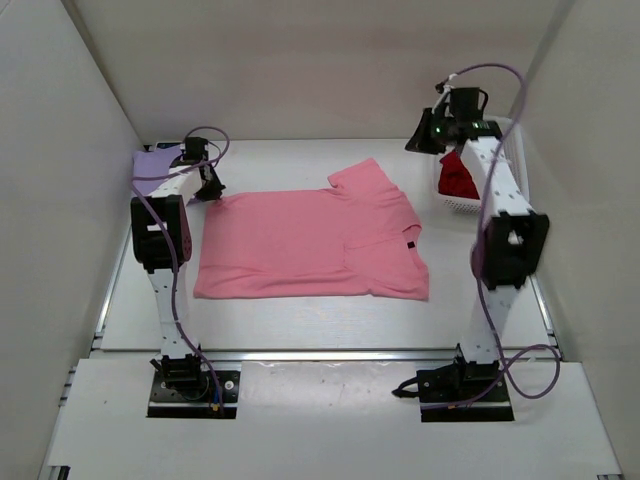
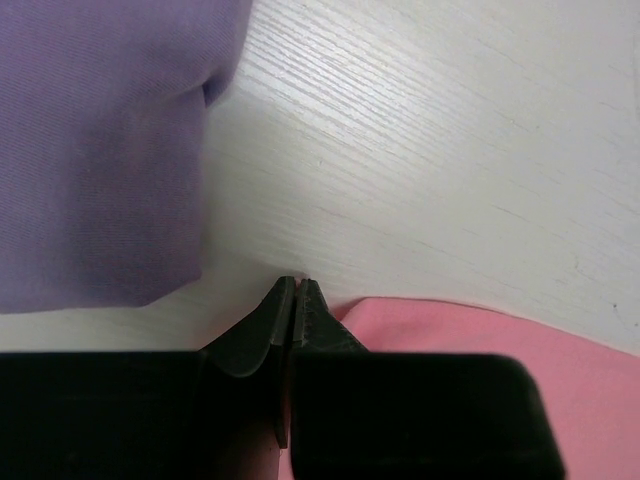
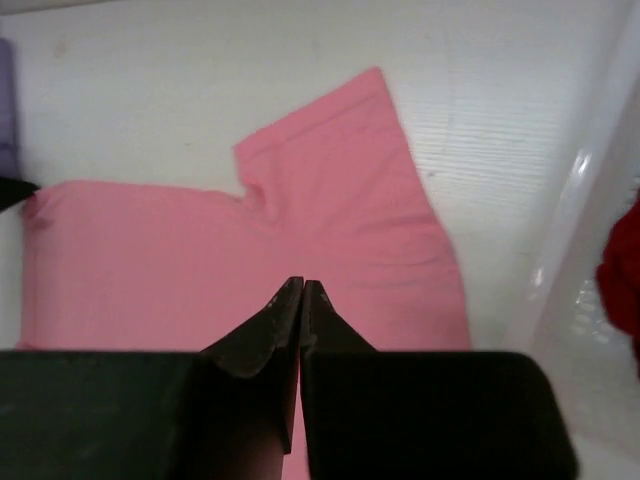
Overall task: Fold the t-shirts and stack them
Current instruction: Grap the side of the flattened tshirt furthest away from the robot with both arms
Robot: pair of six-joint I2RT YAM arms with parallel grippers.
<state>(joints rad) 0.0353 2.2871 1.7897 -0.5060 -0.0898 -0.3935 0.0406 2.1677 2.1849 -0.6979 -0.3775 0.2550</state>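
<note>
The pink t-shirt (image 1: 310,245) lies spread flat mid-table, with one sleeve pointing to the back. My left gripper (image 1: 212,190) is low at its far-left corner, jaws shut, with a sliver of pink cloth (image 2: 480,340) between the tips (image 2: 298,284). The lavender t-shirt (image 1: 152,160) lies folded just behind it, close in the left wrist view (image 2: 100,150). My right gripper (image 1: 418,142) is raised at the back right, shut and empty (image 3: 302,284), high above the table. The dark red t-shirt (image 1: 460,178) lies bunched in the basket.
The white lattice basket (image 1: 478,207) stands at the back right beside the right arm; its wall shows in the right wrist view (image 3: 575,240). White walls close in the table on three sides.
</note>
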